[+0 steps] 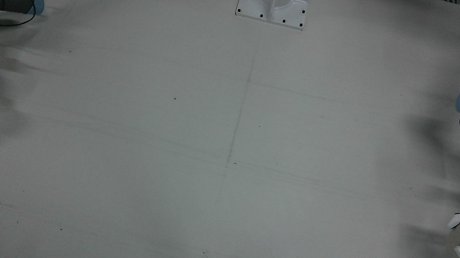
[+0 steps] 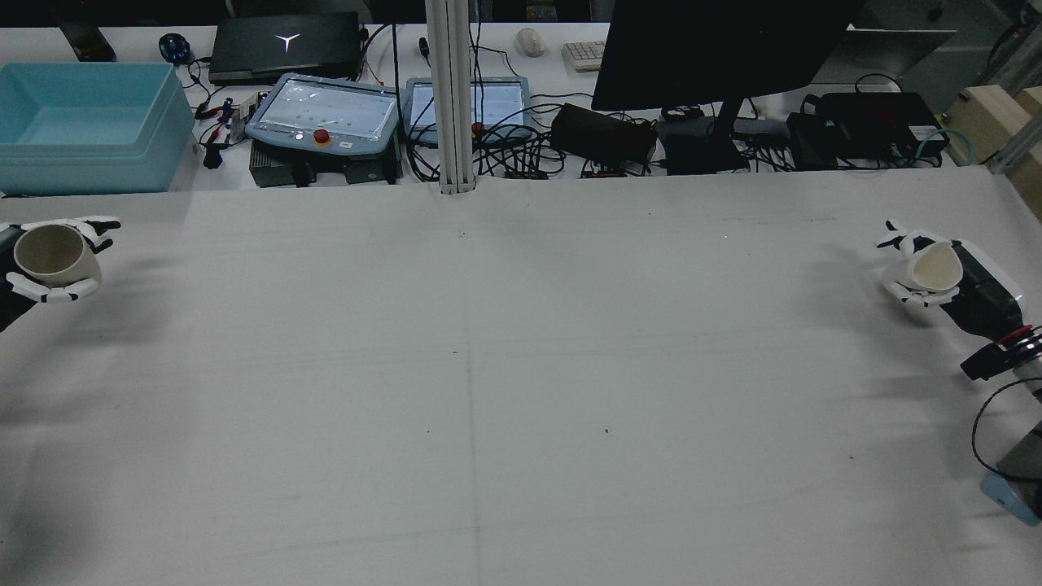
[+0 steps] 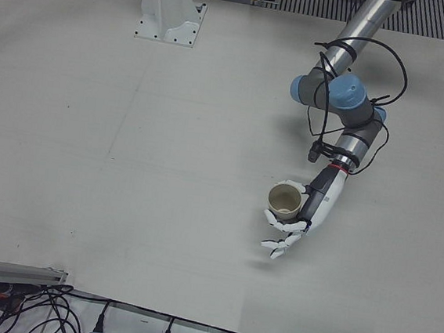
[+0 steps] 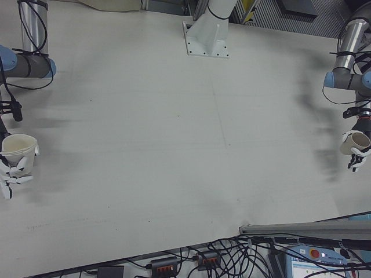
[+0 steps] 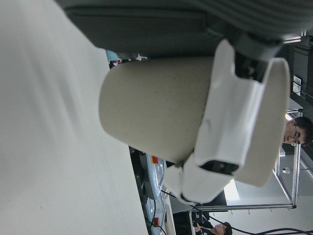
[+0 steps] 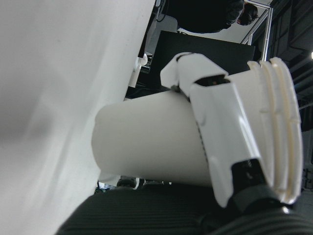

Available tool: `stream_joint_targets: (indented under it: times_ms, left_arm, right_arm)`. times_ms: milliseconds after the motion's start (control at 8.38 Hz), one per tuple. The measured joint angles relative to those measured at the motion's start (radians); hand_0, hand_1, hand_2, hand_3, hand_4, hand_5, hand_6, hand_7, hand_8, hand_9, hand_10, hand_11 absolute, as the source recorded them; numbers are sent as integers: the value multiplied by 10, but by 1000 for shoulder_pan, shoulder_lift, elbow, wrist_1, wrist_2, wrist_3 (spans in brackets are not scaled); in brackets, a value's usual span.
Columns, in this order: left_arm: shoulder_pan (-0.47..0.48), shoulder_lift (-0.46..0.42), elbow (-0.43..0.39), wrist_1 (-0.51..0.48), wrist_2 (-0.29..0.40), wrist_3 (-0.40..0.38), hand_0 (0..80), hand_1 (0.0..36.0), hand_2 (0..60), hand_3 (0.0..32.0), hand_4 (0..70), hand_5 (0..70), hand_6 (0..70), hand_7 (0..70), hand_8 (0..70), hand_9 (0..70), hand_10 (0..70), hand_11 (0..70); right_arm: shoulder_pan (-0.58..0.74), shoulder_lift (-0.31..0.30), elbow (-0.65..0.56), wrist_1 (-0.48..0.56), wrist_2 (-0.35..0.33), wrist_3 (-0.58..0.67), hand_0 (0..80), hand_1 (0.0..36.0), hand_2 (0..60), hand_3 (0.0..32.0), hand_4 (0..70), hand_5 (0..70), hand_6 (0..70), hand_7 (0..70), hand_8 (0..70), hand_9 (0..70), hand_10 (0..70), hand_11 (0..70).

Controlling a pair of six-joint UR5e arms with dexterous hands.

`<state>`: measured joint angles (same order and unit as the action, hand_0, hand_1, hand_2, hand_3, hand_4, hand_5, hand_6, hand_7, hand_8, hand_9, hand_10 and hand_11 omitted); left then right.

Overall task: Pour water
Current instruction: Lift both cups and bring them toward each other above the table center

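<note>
My left hand (image 2: 49,291) is shut on a beige speckled cup (image 2: 50,251) at the table's far left in the rear view. The cup stands about upright and its mouth (image 3: 285,197) looks empty. White fingers (image 5: 234,122) wrap its wall (image 5: 151,107) in the left hand view. My right hand (image 2: 916,298) is shut on a cream cup (image 2: 936,267) with a ridged rim at the table's far right, tilted with its mouth away from the middle. Fingers (image 6: 215,122) clasp its side (image 6: 146,142). Both cups are held above the table, far apart.
The white table (image 2: 505,366) lies between the hands, with the arms' white pedestal (image 1: 274,1) at its robot side. Beyond its far edge sit a blue bin (image 2: 85,126), teach pendants (image 2: 326,114), a monitor (image 2: 716,49) and cables. A person shows in the left hand view (image 5: 296,132).
</note>
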<state>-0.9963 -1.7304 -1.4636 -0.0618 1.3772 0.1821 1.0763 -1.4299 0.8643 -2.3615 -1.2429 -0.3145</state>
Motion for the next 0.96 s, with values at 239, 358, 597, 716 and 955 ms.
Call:
stream_joint_targets:
  times_ms: [239, 358, 597, 716, 955]
  left_arm:
    - [1, -85, -18, 91, 4, 0, 800, 360, 600, 0, 700, 700, 199, 272, 125, 80, 69, 124]
    - [7, -150, -28, 153, 5, 2, 800, 360, 600, 0, 700, 700, 203, 270, 127, 80, 68, 123]
    - [83, -276, -35, 274, 17, 3, 800, 360, 600, 0, 700, 700, 213, 273, 131, 80, 62, 115]
    - [139, -325, -30, 331, 22, 5, 800, 360, 600, 0, 700, 700, 221, 281, 133, 83, 63, 116]
    - [230, -391, -15, 400, 26, 17, 800, 360, 600, 0, 700, 700, 234, 288, 139, 90, 64, 117]
  right_arm:
    - [111, -13, 161, -147, -7, 39, 800, 360, 600, 0, 525, 700, 259, 394, 41, 64, 0, 28]
    - [156, -30, 315, -339, -12, 52, 800, 360, 600, 0, 478, 700, 213, 286, 32, 43, 0, 38]
    - [197, -27, 662, -850, -15, 56, 800, 360, 600, 0, 534, 700, 207, 283, 31, 42, 0, 36]
    - [200, 0, 753, -987, -15, 56, 800, 360, 600, 0, 583, 700, 227, 329, 35, 51, 0, 39]
    - [200, 42, 895, -1188, -13, 54, 800, 360, 600, 0, 615, 700, 234, 346, 36, 55, 0, 35]
